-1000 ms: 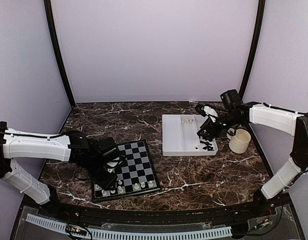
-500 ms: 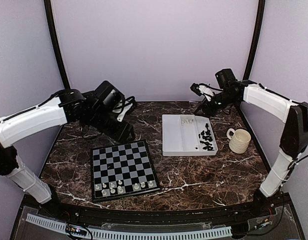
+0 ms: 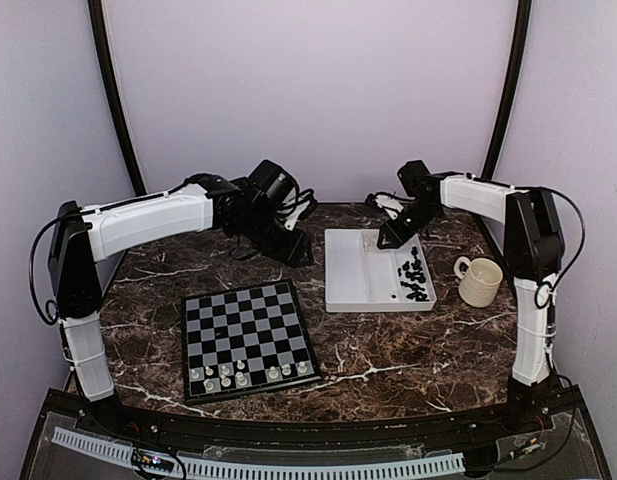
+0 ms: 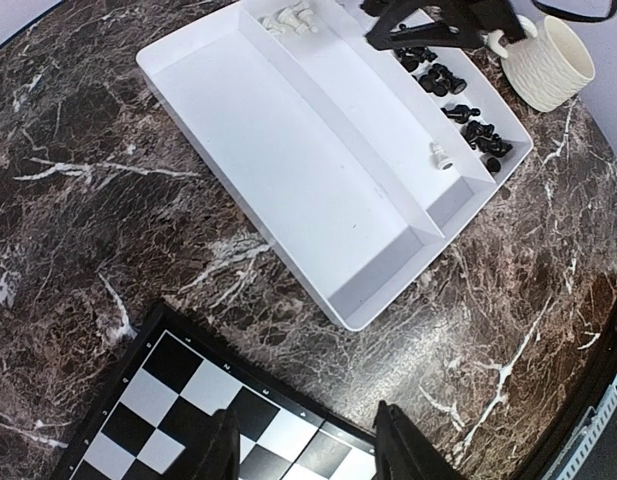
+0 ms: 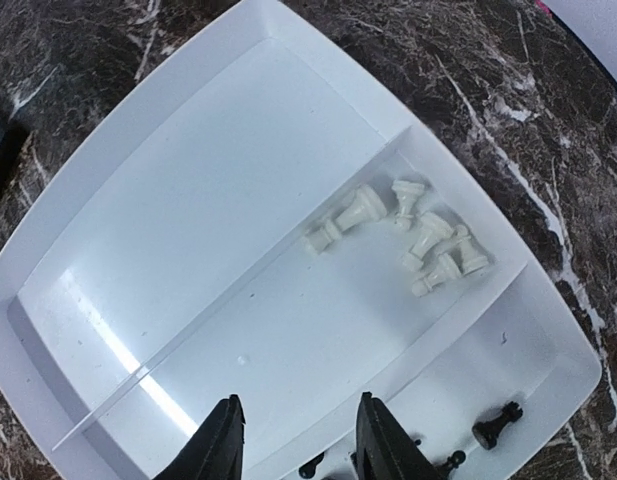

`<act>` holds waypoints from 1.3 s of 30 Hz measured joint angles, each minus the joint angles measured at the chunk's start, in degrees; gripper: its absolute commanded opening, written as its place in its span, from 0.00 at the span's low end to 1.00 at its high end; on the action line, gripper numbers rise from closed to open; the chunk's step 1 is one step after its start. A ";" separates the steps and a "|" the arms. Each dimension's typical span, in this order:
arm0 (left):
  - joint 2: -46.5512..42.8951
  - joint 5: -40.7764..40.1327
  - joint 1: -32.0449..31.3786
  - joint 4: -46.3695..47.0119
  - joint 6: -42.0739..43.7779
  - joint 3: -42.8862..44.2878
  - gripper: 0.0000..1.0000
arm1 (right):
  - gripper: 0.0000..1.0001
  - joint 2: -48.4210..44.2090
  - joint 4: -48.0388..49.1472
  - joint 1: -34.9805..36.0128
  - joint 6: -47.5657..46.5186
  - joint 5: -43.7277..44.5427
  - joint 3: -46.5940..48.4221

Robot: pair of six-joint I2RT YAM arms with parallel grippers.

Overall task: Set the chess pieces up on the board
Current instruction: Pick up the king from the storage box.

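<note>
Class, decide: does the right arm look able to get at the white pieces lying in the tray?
Probably yes: the right gripper hangs open above the tray, nothing covering the white pieces.

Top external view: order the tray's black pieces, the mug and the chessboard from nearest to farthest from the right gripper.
1. black pieces, in the right compartment of the tray, just on the near side of the right gripper.
2. mug, on the table to the right of the tray.
3. chessboard, away to the left, towards the front edge.
</note>
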 measured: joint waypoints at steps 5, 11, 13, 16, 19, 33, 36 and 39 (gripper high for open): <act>0.09 1.92 0.70 0.61 0.15 0.24 0.48 | 0.43 8.20 -1.01 0.15 2.71 0.98 10.49; 0.09 2.51 1.40 0.68 0.15 0.24 0.48 | 0.45 16.20 -2.34 0.31 5.77 1.68 20.04; 0.09 2.54 1.62 0.70 0.15 0.24 0.48 | 0.46 18.64 -2.82 0.37 6.56 2.38 23.02; 0.11 2.80 1.66 0.70 0.15 0.24 0.48 | 0.47 21.18 -3.10 0.57 7.63 3.26 25.77; 0.11 3.06 1.66 0.70 0.13 0.24 0.48 | 0.48 22.38 -3.76 0.74 8.33 3.89 26.75; 0.44 4.59 1.66 1.09 -0.44 0.11 0.48 | 0.58 23.04 -4.87 4.02 8.70 10.32 26.25; 0.68 5.14 1.66 1.29 -0.66 -0.26 0.48 | 0.59 22.40 -4.79 4.04 8.70 10.82 25.46; 0.72 5.64 1.66 1.38 -0.85 -0.74 0.48 | 0.56 20.61 -4.52 4.00 8.72 10.14 22.84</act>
